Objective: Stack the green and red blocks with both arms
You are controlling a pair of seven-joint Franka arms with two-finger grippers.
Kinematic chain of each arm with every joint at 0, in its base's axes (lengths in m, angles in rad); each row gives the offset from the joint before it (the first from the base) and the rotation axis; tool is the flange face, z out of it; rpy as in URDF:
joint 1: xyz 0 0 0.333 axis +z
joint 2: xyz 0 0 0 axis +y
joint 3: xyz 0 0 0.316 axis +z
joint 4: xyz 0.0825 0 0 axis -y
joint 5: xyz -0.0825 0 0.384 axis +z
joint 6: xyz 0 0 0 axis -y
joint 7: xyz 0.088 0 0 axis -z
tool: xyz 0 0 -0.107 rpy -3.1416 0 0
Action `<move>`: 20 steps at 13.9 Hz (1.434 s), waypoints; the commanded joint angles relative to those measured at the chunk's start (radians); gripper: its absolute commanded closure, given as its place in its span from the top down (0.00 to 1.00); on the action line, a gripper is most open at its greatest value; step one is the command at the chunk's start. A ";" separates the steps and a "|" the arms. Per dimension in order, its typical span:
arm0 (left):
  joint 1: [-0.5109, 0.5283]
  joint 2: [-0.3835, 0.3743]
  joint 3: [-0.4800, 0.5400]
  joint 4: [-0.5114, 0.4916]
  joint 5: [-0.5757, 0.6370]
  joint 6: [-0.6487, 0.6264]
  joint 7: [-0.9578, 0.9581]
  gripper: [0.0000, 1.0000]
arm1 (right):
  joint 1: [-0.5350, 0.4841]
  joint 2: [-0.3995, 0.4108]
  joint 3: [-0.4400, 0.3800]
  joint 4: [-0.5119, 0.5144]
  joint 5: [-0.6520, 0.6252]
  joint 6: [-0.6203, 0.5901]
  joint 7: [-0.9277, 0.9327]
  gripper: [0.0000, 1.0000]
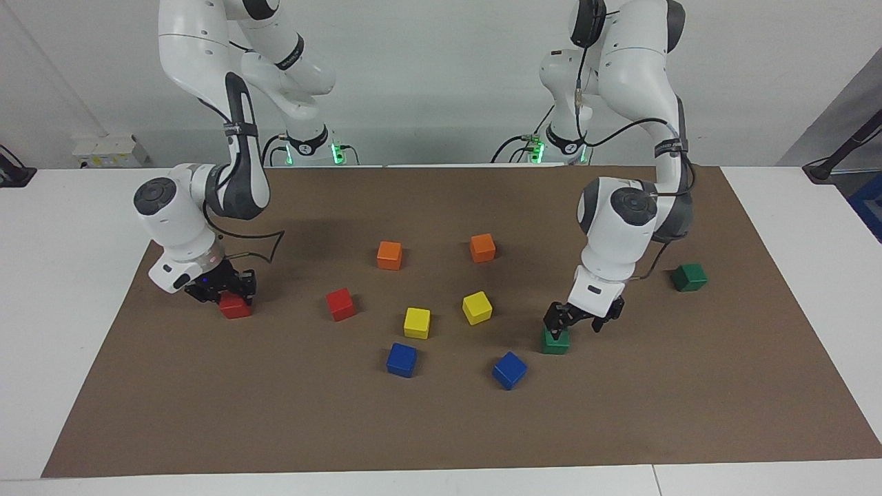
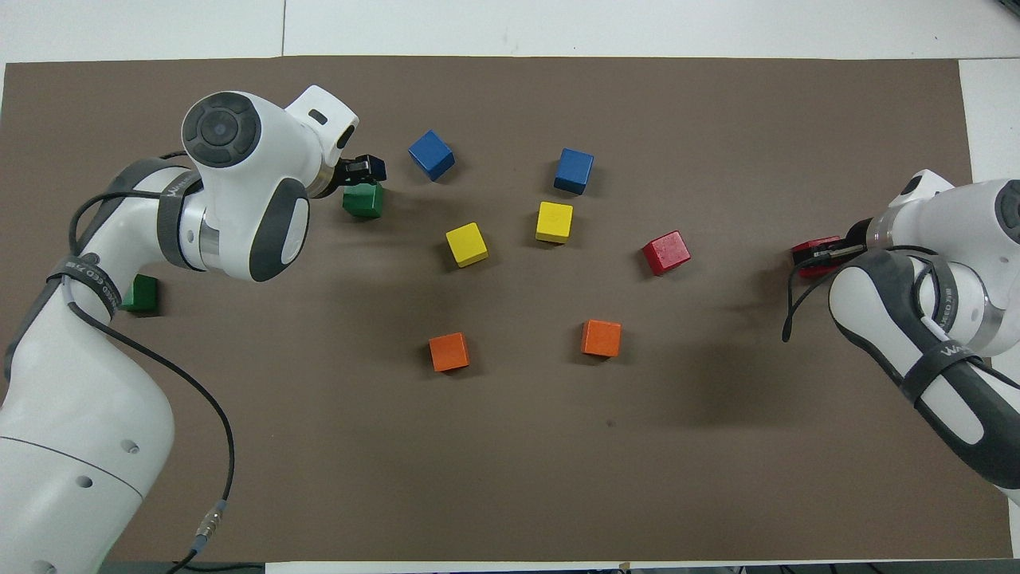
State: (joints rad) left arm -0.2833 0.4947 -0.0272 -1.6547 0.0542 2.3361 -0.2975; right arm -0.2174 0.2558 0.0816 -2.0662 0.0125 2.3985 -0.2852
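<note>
Left pincer (image 1: 559,324) in the lower centre of the facing frame, toward the left arm's end; fingers apart, low over the green cube (image 1: 555,342), tips at its top edge. Touching or not: cannot tell. Second green cube (image 1: 689,277) alone at middle height of the same frame, nearer to the robots, closer to the left arm's end of the brown mat (image 1: 441,427).

Right pincer (image 1: 231,289) down at the red cube (image 1: 236,307), at middle height of the frame near the mat's edge at the right arm's end. Apart or clamped on that cube: cannot tell. Second red cube (image 1: 340,304) free on the mat, between this pincer and the frame's centre.

In the centre, two orange cubes (image 1: 389,255) highest, two yellow cubes (image 1: 417,322) below, two blue cubes (image 1: 401,359) lowest. White bench (image 1: 62,227) under the mat.
</note>
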 commanded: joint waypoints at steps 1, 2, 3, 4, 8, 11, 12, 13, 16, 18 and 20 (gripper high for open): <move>-0.022 0.038 0.010 0.016 0.016 0.046 0.037 1.00 | -0.003 -0.032 0.012 0.066 0.003 -0.108 -0.013 1.00; -0.023 0.038 0.010 0.009 0.015 0.061 0.037 1.00 | 0.006 -0.044 0.014 0.092 0.006 -0.158 0.013 1.00; -0.025 0.039 0.010 -0.002 0.015 0.071 0.037 1.00 | 0.029 -0.056 0.015 0.124 0.006 -0.215 0.052 1.00; -0.034 0.039 0.010 -0.010 0.013 0.083 0.037 1.00 | 0.056 -0.056 0.015 0.174 0.004 -0.275 0.107 1.00; -0.050 0.053 0.010 -0.039 0.010 0.126 0.034 0.75 | 0.191 -0.024 0.015 0.305 -0.020 -0.384 0.305 1.00; -0.051 0.053 0.013 -0.037 0.018 0.095 0.038 0.00 | 0.332 -0.017 0.015 0.296 -0.026 -0.314 0.467 1.00; -0.051 0.051 0.013 -0.033 0.022 0.072 0.040 0.00 | 0.358 -0.010 0.015 0.295 -0.034 -0.303 0.525 1.00; -0.051 0.051 0.013 -0.031 0.026 0.063 0.040 0.00 | 0.372 -0.012 0.017 0.276 -0.034 -0.297 0.547 1.00; -0.051 0.050 0.012 -0.008 0.012 0.019 0.037 0.00 | 0.412 -0.046 0.017 0.152 -0.034 -0.190 0.525 1.00; -0.037 0.036 0.010 0.021 -0.013 -0.032 0.037 0.00 | 0.409 -0.062 0.017 0.095 -0.034 -0.136 0.440 1.00; 0.002 -0.023 0.016 0.015 -0.033 -0.087 0.040 0.00 | 0.409 -0.069 0.015 0.072 -0.034 -0.114 0.399 1.00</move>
State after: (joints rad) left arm -0.3168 0.5427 -0.0175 -1.6361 0.0433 2.3248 -0.2657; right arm 0.2024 0.2328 0.0946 -1.9294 -0.0091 2.2473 0.1665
